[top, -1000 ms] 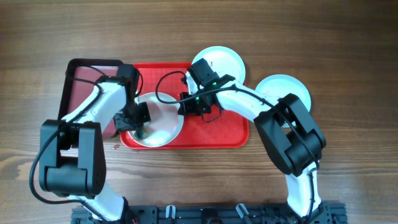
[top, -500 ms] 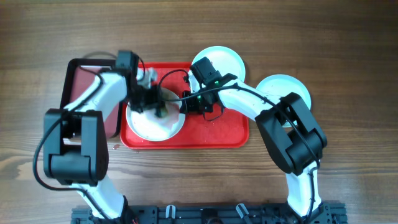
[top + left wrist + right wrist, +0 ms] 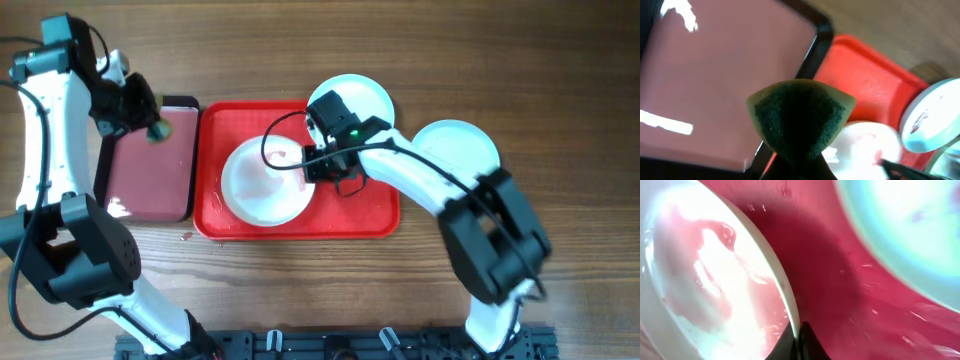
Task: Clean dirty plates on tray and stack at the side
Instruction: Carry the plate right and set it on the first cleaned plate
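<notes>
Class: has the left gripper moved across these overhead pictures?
Yes. The left gripper, holding a green sponge, moved left off the round white plate on the bright red plastic tray to above the dark maroon tray.

Left arm (image 3: 40,130) is standing extended far up and to the left, left gripper (image 3: 146,116) clamping a green sponge (image 3: 800,117). Right arm (image 3: 410,175) is angling inward, right gripper (image 3: 314,165) pinching the white plate (image 3: 265,185) by its rim.

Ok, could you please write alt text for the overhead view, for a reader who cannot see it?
The right pincer grips the rim of a smeared white plate on the red tray, while the left pincer holds a green sponge over a dark maroon tray. One pale aqua plate overlaps the red tray's far edge; a second aqua plate lies on the table.
</notes>
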